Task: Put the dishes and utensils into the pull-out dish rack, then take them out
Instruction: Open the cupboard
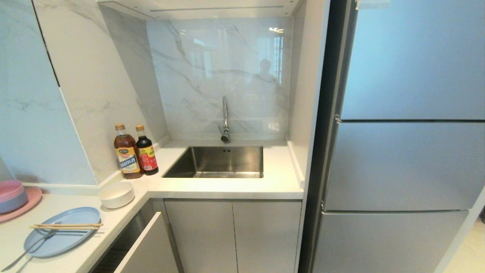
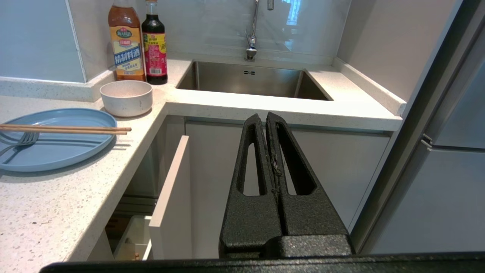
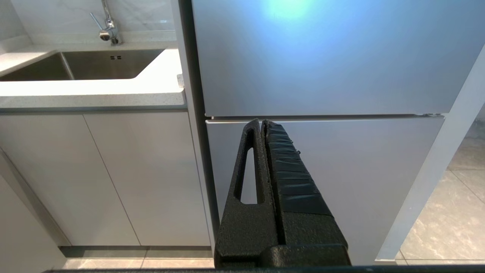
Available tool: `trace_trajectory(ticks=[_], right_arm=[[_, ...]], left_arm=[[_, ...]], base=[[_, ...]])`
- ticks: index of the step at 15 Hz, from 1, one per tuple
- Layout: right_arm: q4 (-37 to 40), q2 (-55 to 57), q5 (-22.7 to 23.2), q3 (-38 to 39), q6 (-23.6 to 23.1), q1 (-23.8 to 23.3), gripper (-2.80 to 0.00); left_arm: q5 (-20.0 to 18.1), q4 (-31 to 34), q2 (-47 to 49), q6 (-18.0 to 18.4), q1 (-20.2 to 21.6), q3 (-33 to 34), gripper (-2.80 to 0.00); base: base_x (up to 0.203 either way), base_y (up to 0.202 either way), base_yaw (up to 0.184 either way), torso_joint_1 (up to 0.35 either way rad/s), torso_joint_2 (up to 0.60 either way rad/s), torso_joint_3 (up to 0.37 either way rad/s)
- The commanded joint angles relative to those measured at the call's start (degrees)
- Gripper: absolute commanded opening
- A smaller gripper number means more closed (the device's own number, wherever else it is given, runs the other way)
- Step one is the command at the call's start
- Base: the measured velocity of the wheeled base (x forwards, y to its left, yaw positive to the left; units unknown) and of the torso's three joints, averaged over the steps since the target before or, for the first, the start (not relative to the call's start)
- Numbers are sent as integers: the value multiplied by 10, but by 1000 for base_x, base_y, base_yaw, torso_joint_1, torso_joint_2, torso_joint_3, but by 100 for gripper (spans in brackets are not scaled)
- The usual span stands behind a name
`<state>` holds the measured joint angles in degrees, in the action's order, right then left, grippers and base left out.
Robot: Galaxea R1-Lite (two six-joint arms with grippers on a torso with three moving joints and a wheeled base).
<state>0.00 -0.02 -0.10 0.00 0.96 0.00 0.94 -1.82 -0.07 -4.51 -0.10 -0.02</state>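
Blue plate [image 1: 62, 231] on table [image 1: 212, 185], chopsticks [image 1: 66, 226] and fork [image 1: 32, 248] across it, bowl [image 1: 116, 194] beside; rack [image 2: 166, 197] part-open below. Plate likely rigid, slick: pinch rim. Left gripper [image 2: 266, 117], right gripper [image 3: 261, 123]: jaws pressed together, empty.

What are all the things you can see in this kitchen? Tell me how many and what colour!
plate: 1, light blue, on the counter at the left
chopsticks: 1 pair, light wood, lying across the plate
fork: 1, silver, on the plate, handle over its near rim
bowl: 1, off-white, at the counter's corner
pink plate: 1, pink, far left, carrying stacked bowls
stacked bowls: 2, pink over blue
bottles: 2, amber and dark, beside the sink
sink: 1, steel, under the tap
tap: 1, chrome
dish rack: 1, pale front panel, pulled partly out under the counter
fridge: 1, grey, at the right
left end effector: 1, black, shut, empty
right end effector: 1, black, shut, facing the fridge
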Motion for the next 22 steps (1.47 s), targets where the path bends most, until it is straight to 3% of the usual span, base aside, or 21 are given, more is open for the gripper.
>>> trace_trajectory(ticks=[1, 17, 22], right_arm=[[0, 0, 0, 1, 0, 0, -280], [0, 0, -1, 1, -4, 0, -280], [0, 0, -1, 1, -4, 0, -280]], left_arm=[[0, 0, 1, -1, 0, 6, -280], [0, 0, 1, -1, 0, 6, -280], [0, 0, 1, -1, 0, 6, -280]], base=[[0, 0, 0, 0, 0, 0], [0, 0, 0, 0, 0, 0], [1, -8, 150, 3, 1, 3]])
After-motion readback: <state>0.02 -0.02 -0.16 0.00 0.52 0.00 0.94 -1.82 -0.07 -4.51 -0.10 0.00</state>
